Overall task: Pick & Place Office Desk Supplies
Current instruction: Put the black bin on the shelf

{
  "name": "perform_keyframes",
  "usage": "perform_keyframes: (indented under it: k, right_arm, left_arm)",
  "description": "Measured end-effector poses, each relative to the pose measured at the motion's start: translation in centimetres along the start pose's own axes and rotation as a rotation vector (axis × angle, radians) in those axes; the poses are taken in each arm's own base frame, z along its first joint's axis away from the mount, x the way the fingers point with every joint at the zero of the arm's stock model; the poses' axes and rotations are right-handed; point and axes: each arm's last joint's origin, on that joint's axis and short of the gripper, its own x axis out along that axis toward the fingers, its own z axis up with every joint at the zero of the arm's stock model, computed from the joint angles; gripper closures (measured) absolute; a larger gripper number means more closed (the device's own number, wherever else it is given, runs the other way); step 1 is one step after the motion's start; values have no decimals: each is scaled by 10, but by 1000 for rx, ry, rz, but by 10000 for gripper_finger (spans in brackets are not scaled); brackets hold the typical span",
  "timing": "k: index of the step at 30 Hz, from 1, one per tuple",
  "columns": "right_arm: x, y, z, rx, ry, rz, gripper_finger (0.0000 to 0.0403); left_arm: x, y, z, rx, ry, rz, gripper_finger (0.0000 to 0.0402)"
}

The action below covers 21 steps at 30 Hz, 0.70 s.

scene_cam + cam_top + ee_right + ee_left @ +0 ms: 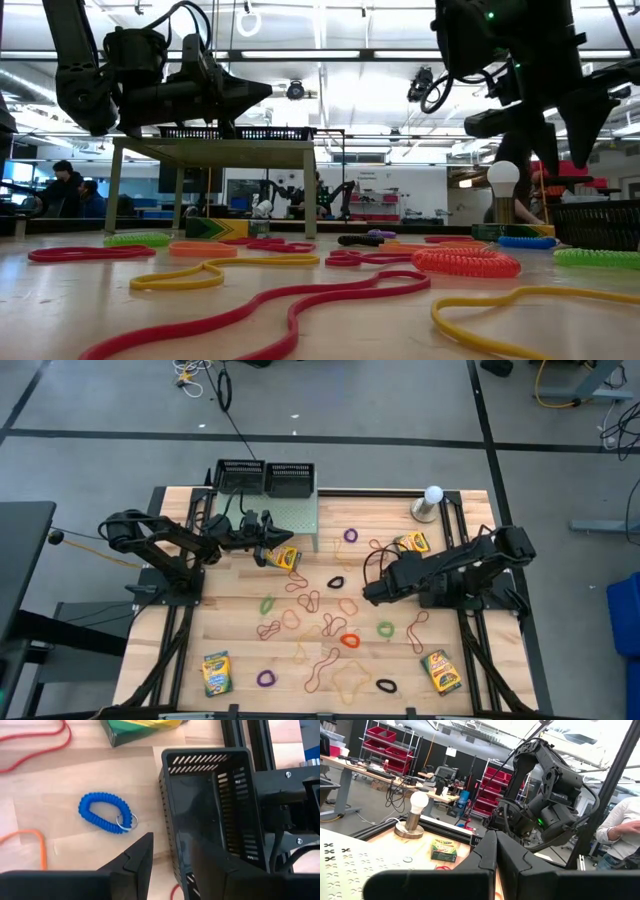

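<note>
Rubber bands (318, 622) in several colours lie loose across the middle of the wooden table, with several crayon boxes among them, one (285, 558) just under my left gripper (272, 546). That gripper is shut and empty and hangs in the air (262, 92) by the raised perforated platform (295, 518). My right gripper (372, 595) points steeply down, its fingers apart (170, 842), above the near wall of a black mesh tray (210, 785). The tray stands on the table (600, 225), and the fingertips (548, 165) hang above it. A blue coil band (105, 815) lies beside the tray.
Two black mesh trays (265, 478) sit on the platform at the far side. A white ball-topped stand (432, 500) stands far right beside a crayon box (412, 542). Dark frame rails run along both table sides. A person (620, 830) stands beyond the table.
</note>
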Motion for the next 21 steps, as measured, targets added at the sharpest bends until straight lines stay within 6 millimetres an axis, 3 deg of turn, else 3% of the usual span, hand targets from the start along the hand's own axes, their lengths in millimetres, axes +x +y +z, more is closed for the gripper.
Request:
perform_keyframes:
  k: [7, 15, 21]
  right_arm:
    - [3, 0, 2, 4, -36, 7, 270]
    - [45, -3, -8, 15, 7, -27, 271]
    - [61, -1, -15, 5, 73, 3, 277]
  left_arm:
    - [0, 0, 0, 0, 0, 0, 394]
    - [0, 0, 0, 0, 1, -2, 394]
    - [0, 0, 0, -2, -4, -1, 394]
